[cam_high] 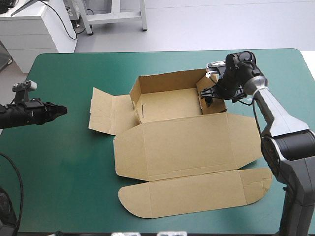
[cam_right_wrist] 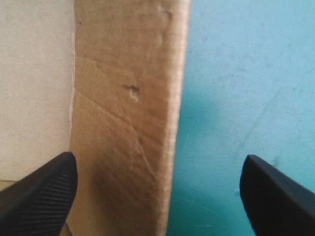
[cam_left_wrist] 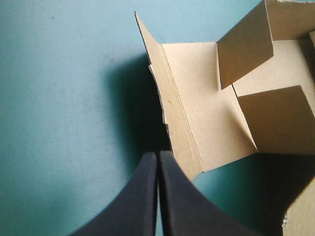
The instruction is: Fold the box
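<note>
Your left gripper [cam_high: 63, 110] reaches in slanting down, fingers [cam_left_wrist: 142, 196] pressed together. Your right gripper [cam_right_wrist: 158, 167] points down, fingers [cam_right_wrist: 39, 196] wide apart.

Even light, shadow beside box [cam_left_wrist: 206, 123]

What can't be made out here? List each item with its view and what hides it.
High view: the right gripper has its fingers under its own wrist; whether they touch the box wall is hidden.
Right wrist view: only a strip of that wall shows; edges cut off the rest.
Left wrist view: the edge cuts off most of the box.
</note>
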Robot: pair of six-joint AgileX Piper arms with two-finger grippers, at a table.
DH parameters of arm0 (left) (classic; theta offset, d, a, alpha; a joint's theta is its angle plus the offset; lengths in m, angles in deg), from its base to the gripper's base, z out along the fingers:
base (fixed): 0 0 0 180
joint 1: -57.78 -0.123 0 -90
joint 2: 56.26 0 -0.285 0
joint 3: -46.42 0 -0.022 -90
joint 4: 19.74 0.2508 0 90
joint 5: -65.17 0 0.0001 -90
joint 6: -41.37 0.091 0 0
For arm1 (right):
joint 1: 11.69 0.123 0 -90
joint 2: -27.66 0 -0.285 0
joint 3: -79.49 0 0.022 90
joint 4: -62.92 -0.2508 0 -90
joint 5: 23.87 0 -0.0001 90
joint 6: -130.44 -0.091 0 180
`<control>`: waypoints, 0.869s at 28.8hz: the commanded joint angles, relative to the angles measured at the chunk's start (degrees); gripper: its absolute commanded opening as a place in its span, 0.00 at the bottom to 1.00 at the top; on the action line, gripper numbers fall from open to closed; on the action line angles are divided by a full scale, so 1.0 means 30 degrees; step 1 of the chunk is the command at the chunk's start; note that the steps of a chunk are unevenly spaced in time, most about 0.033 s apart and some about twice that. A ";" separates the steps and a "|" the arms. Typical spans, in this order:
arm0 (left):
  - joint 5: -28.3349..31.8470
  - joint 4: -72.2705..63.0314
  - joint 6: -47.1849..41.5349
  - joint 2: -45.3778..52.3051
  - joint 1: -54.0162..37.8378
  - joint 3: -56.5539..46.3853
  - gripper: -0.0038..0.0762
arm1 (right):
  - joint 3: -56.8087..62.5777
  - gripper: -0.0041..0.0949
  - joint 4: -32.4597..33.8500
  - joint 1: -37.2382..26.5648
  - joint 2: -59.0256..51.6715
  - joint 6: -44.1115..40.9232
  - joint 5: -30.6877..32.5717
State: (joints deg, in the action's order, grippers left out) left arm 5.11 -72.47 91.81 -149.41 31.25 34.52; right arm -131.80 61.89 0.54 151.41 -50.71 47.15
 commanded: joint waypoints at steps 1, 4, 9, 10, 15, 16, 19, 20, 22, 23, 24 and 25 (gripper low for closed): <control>-0.0044 -0.0978 -0.0038 0.0607 0.0026 0.0431 0.04 | -0.0515 0.70 0.0107 -0.0049 -0.0835 0.0384 0.0131; -0.0044 -0.0938 -0.0038 0.0607 0.0026 0.0431 0.04 | -0.0515 0.47 0.0065 -0.0049 -0.0519 0.0562 0.0131; -0.0044 -0.0711 -0.0038 0.0607 0.0026 0.0431 0.04 | -0.0515 0.09 -0.0433 -0.0049 -0.0340 0.1106 0.0131; -0.0044 -0.0711 -0.0038 0.0607 0.0026 0.0431 0.04 | -0.0515 0.02 -0.0611 -0.0049 -0.0340 0.1371 0.0131; -0.0044 -0.0711 -0.0038 0.0607 0.0026 0.0431 0.04 | -0.0515 0.02 -0.0659 -0.0049 -0.0340 0.1406 0.0131; -0.0044 -0.0711 -0.0038 0.0607 0.0026 0.0431 0.04 | -0.0515 0.02 -0.0619 -0.0049 -0.0409 0.1565 0.0131; -0.0044 -0.0711 -0.0038 0.0607 0.0026 0.0431 0.04 | -0.0631 0.02 -0.0572 -0.0084 -0.0777 0.1847 0.0131; -0.0044 -0.0711 -0.0038 0.0607 0.0026 0.0431 0.04 | -0.0703 0.02 -0.0572 -0.0084 -0.0974 0.2156 0.0131; 0.0001 -0.0711 -0.0038 0.0607 0.0026 0.0431 0.04 | -0.0688 0.02 -0.0572 -0.0084 -0.1654 0.2936 0.0131; 0.0001 -0.0711 -0.0038 0.0607 0.0026 0.0431 0.04 | -0.0688 0.02 -0.0572 -0.0084 -0.2070 0.3063 0.0131; -0.0042 -0.0870 -0.0038 0.0607 0.0026 0.0431 0.04 | -0.0688 0.02 -0.0572 -0.0124 -0.2884 0.3340 0.0131; -0.0042 -0.0998 -0.0038 0.0607 0.0026 0.0431 0.04 | -0.0688 0.02 -0.0572 -0.0124 -0.3324 0.3590 0.0131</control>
State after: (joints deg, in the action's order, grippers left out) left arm 5.11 -71.68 91.81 -149.41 31.25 34.52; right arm -131.80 60.60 0.54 149.03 -42.38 46.62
